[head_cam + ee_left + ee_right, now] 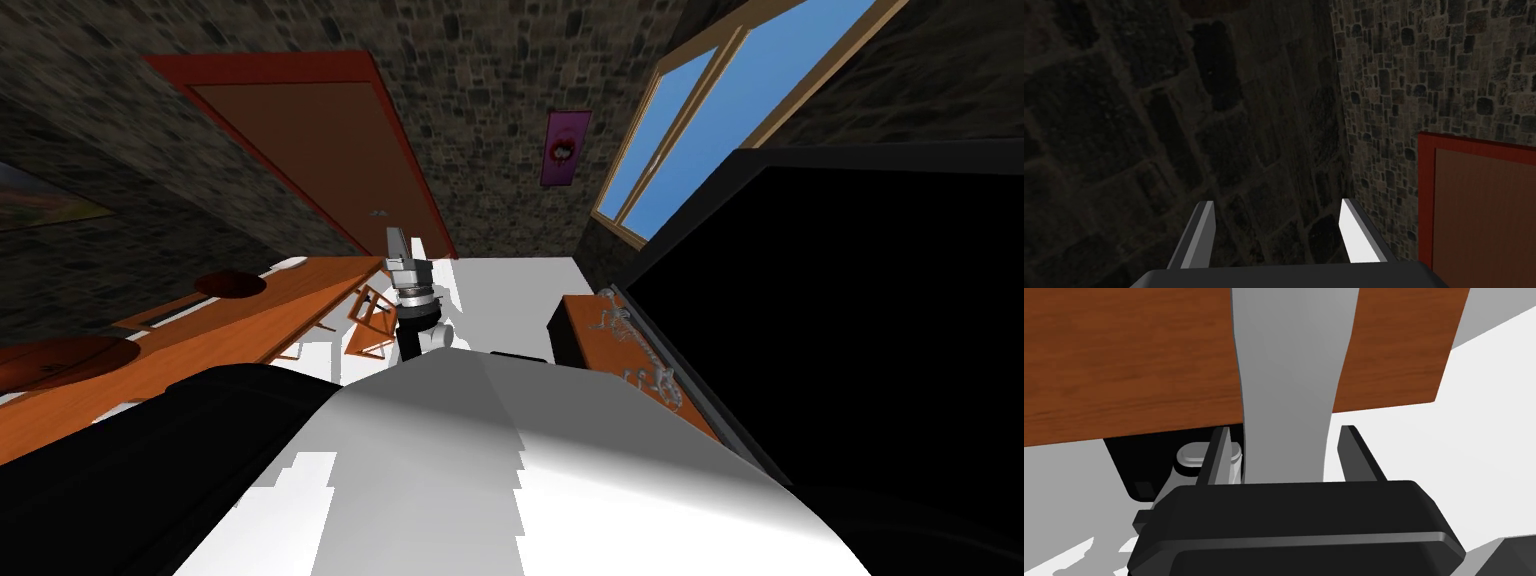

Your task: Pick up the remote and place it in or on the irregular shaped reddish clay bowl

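Stone room, orange tabletop [260,320] left with reddish bowl [230,283]; left gripper [1275,201] fingers wide, empty; right gripper [1285,428] fingers partly open, holding grey remote; remote placing undone.

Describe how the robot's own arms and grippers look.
The left gripper and right gripper are each a dark, round-edged box carrying two thin, blade-like grey fingers with slanted tips. The forearm in the head view is white, with silver and dark rings near the wrist.
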`<state>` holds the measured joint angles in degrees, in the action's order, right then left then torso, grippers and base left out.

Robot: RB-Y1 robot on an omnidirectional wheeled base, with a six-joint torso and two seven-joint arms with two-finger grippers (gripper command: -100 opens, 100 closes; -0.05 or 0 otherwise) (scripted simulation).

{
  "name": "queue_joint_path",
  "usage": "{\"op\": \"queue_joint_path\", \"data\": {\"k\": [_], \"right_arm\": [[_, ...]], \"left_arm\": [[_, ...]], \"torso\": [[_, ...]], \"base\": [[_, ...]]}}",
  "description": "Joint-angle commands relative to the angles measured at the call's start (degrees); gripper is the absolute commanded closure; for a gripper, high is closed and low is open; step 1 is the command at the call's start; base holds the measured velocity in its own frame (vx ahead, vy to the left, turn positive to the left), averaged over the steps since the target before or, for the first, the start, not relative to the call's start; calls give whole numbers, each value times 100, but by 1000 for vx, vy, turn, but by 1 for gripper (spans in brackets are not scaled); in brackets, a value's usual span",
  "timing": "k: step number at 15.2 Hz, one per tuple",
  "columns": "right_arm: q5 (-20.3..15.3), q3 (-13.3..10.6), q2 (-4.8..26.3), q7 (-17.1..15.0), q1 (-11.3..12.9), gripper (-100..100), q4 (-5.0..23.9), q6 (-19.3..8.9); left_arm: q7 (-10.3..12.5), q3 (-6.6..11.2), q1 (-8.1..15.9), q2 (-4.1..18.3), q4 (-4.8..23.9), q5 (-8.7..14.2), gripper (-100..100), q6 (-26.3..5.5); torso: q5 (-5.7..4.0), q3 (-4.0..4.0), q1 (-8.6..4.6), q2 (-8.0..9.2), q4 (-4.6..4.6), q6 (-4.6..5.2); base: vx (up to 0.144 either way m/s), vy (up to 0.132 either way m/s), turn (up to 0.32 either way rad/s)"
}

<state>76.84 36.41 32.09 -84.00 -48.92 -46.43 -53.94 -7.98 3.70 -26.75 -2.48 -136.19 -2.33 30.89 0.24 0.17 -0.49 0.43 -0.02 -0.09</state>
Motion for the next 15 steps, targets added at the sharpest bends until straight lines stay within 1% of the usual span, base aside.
{"op": "queue_joint_path", "data": {"k": [1, 2, 3, 6, 7, 10, 12, 13, 14, 15], "right_arm": [[1, 24, 72, -89, -108, 100, -170, -27], [41, 78, 262, -136, -166, 100, -225, -74], [41, 78, 262, -136, -166, 100, -225, -74], [99, 157, 546, -204, -248, 100, -302, -135], [99, 157, 546, -204, -248, 100, -302, -135], [142, 224, 792, -257, -313, 100, -363, -177], [165, 275, 991, -288, -353, 100, -404, -194], [177, 218, 878, -202, -248, 100, -258, -228], [182, 209, 882, -195, -238, -100, -253, -248], [182, 208, 881, -194, -239, -100, -254, -253]], "left_arm": [[0, 0, 0, 0, 0, 0, 0, 0], [0, 0, 0, 0, 0, 0, 0, 0], [0, 0, 0, 0, 0, 0, 0, 0], [0, 0, 0, 0, 0, 0, 0, 0], [0, 0, 0, 0, 0, 0, 0, 0], [0, 0, 0, 0, 0, 0, 0, 0], [0, 0, 0, 0, 0, 0, 0, 0], [0, 0, 0, -1, 0, 0, 0, 0], [0, -1, 0, -1, 0, 0, 0, 0], [0, -1, -1, -1, 0, 0, 0, 0]], "torso": [[0, 0, 0, 0, 0, 0], [-3, 0, 7, -1, 0, 1], [2, 0, 14, 3, -2, -1], [3, -1, 14, 0, -3, -6], [3, -1, 10, 2, -4, -7], [5, -7, 26, -12, -3, -9], [17, -9, 14, -10, -9, -8], [34, -6, -13, 2, -14, -6], [37, -4, -25, 5, -15, -4], [36, -5, -23, 2, -15, -3]], "base": [[-79, -127, 21], [-93, -114, 4], [-94, -120, -1], [-89, -132, 0], [-84, -123, 8], [-58, -102, -3], [-78, -131, -8], [-52, -82, 14], [-15, -21, 9], [-6, -8, 2]]}}
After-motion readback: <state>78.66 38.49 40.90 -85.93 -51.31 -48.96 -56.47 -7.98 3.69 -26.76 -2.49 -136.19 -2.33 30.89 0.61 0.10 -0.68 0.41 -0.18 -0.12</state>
